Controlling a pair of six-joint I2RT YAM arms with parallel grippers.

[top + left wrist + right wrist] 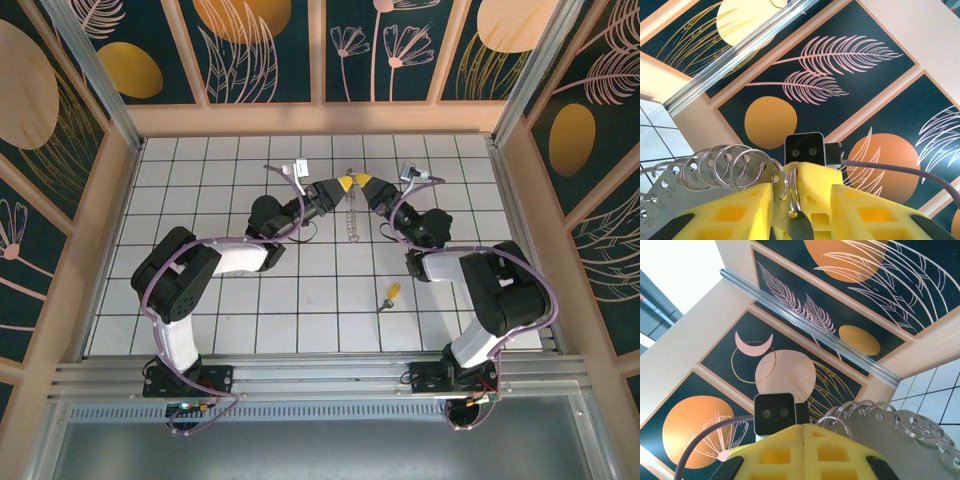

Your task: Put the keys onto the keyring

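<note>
The right gripper (366, 181) is pressed together on the hanging keyring (350, 215). The left gripper (343, 183) sits beside it; I cannot tell if it pinches. The key (388, 296) lies on the desk (180, 170) at five o'clock, nearer the right arm, blade pointing to seven.

Yellow-headed key (390, 296) lies on tiles (300, 300); keyring (350, 216) hangs raised.
</note>
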